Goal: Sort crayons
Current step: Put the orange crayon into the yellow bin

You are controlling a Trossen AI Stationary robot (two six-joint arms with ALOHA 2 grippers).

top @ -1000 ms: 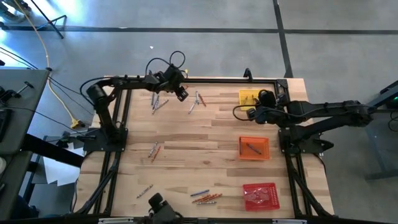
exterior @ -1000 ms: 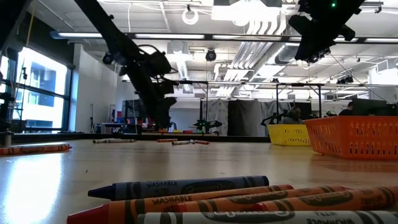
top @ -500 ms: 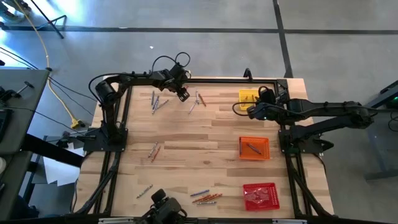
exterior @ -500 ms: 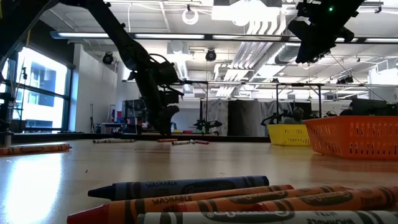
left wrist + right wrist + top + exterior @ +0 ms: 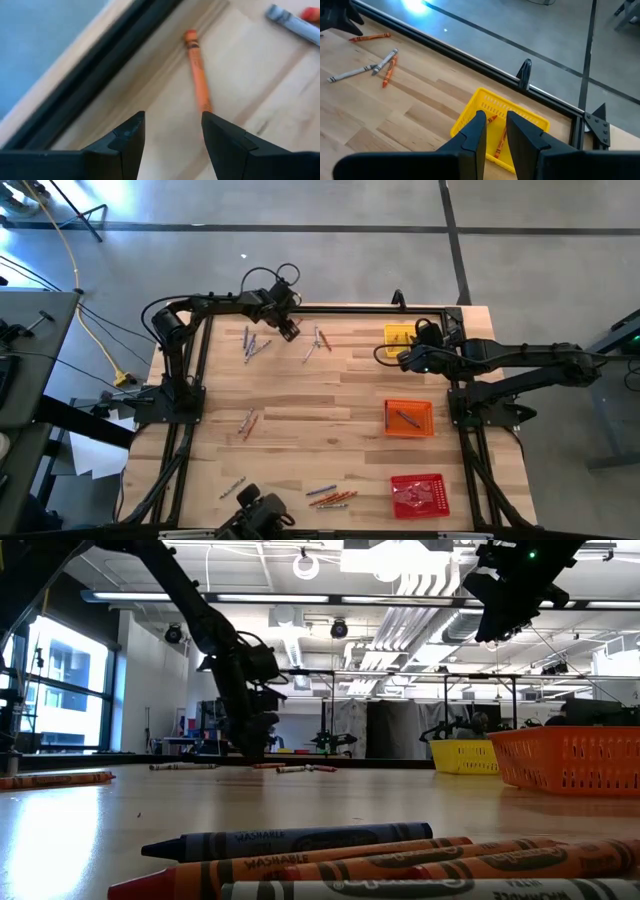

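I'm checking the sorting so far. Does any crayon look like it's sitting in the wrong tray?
Possibly. The yellow tray holds orange-looking crayons, and the orange tray holds one greyish crayon. Neither seems to match its tray's colour. The red tray's contents are too small to judge.

The table is light wood with a plank pattern and a black frame. Three square mesh trays stand on it: a yellow tray, an orange tray and a red tray. The crayons are grey, orange, reddish and blue. One orange crayon has dark print. Both arms are black.
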